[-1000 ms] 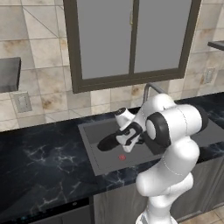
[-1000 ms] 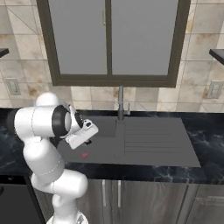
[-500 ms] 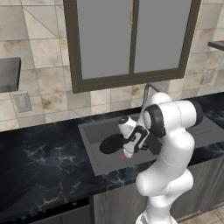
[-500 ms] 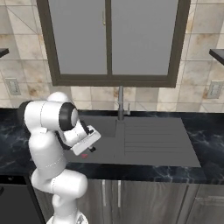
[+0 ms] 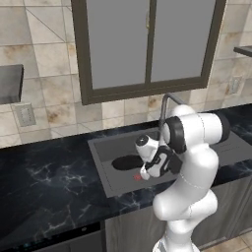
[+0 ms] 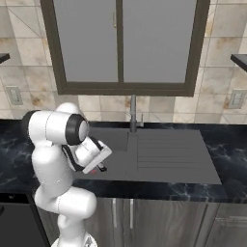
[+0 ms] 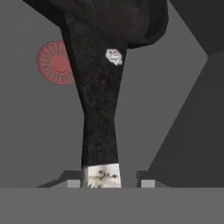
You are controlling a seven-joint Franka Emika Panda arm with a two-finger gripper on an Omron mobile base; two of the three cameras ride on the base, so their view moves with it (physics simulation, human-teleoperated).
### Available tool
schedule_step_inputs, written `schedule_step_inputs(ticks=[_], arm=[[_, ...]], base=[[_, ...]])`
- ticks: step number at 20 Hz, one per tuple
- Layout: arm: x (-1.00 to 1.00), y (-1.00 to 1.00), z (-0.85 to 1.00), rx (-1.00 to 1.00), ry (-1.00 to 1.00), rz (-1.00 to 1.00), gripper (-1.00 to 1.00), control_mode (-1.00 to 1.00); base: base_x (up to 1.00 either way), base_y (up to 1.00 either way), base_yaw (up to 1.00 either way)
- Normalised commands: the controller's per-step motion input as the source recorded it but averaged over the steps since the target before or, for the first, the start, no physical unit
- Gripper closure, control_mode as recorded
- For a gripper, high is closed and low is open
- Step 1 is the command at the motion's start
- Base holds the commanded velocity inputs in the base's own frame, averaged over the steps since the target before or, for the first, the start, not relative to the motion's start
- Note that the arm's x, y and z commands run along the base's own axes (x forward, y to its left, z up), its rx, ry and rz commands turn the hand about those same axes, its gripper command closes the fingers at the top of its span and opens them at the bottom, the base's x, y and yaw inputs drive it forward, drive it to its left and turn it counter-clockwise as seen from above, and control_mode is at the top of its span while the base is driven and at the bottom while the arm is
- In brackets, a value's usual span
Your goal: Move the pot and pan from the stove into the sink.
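Observation:
The black pan [image 5: 125,161] lies flat in the left part of the dark-grey sink [image 5: 104,147]. In the hand view its long dark handle [image 7: 99,109] runs from the pan body [image 7: 131,17] down between my fingertips [image 7: 147,183]. My gripper [image 5: 143,173] is low in the basin, over the end of the handle. Its jaws are open a little, with a gap showing on one side of the handle. From the right base view the gripper [image 6: 102,167] sits below the sink [image 6: 159,166] rim. The pot and the stove are out of view.
A red drain [image 7: 54,63] sits on the basin floor beside the handle. The curved faucet [image 5: 165,106] rises at the back of the sink, and the ridged drainboard [image 6: 169,147] lies to its right. Black marble counter [image 5: 49,182] extends left; a window is behind.
The hand has gone down into the basin with the pan, which now rests on the floor. The jaws, shut on the handle before, have parted slightly.

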Motion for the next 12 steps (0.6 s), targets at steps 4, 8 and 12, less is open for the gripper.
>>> schedule_step_inputs(ticks=[4, 8, 12], arm=[[0.00, 0.09, 0.94, 0.03, -0.05, -0.10, -1.00, -1.00], [0.00, 0.06, 1.00, 0.03, -0.02, -0.12, -1.00, -1.00], [-0.10, 0.00, 1.00, 0.03, 0.04, -0.14, -1.00, -1.00]], base=[[0.00, 0.00, 0.00], [0.00, 0.00, 0.00], [0.00, 0.00, 0.00]])
